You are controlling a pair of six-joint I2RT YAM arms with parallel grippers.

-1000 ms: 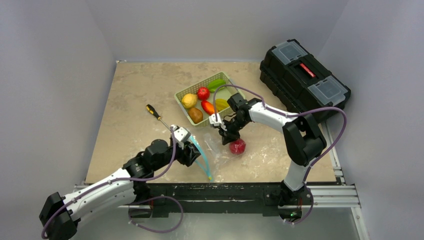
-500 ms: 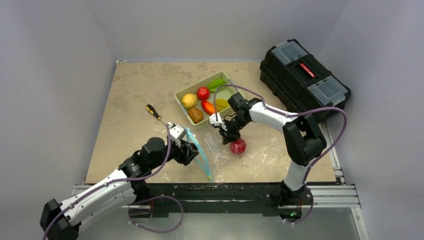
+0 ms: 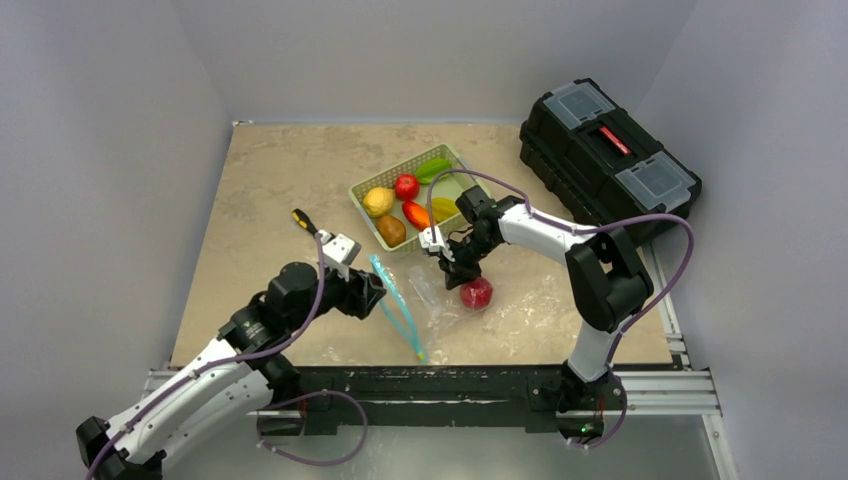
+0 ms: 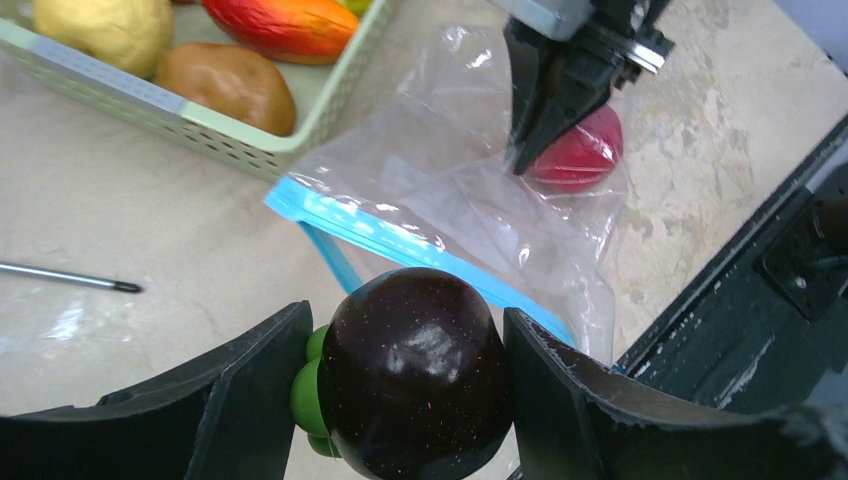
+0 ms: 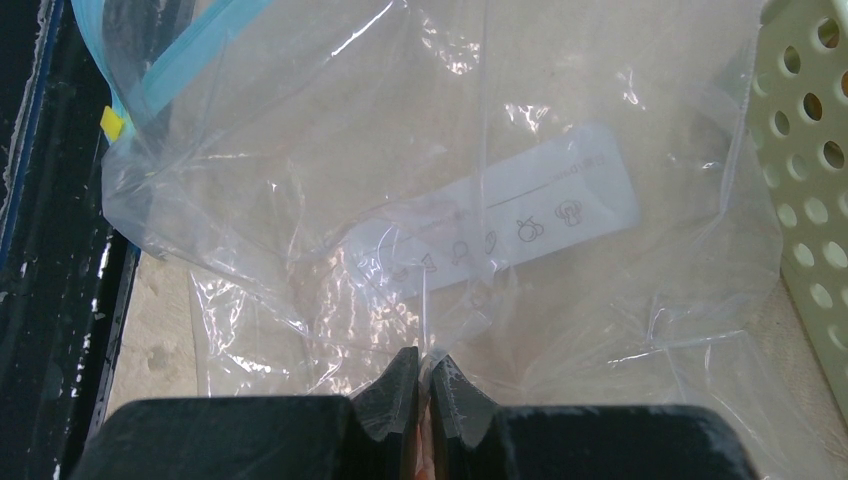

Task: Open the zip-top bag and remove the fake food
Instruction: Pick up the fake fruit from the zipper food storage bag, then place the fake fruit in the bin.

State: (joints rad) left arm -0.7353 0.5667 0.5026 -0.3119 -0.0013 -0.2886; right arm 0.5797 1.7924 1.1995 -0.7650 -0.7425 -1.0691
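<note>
The clear zip-top bag (image 3: 440,312) lies on the table near the front edge, its light-blue zipper strip (image 4: 400,240) open toward my left arm. A red piece of fake food (image 3: 476,292) sits inside it. My right gripper (image 3: 452,280) is shut on a fold of the bag's plastic (image 5: 400,200), just beside the red piece (image 4: 578,155). My left gripper (image 3: 372,290) is left of the bag's mouth, shut on a dark purple fake fruit (image 4: 420,380) with a green stem. In the right wrist view the right gripper (image 5: 424,375) pinches the film.
A green basket (image 3: 366,218) behind the bag holds several fake foods: yellow, red, green, orange and brown. A yellow-and-black screwdriver (image 3: 305,224) lies left of the basket. A black toolbox (image 3: 608,160) stands at the back right. The table's front edge runs just below the bag.
My left arm has drawn back to the left, away from the bag's mouth, carrying the dark purple fruit. The right arm and the red piece have not moved.
</note>
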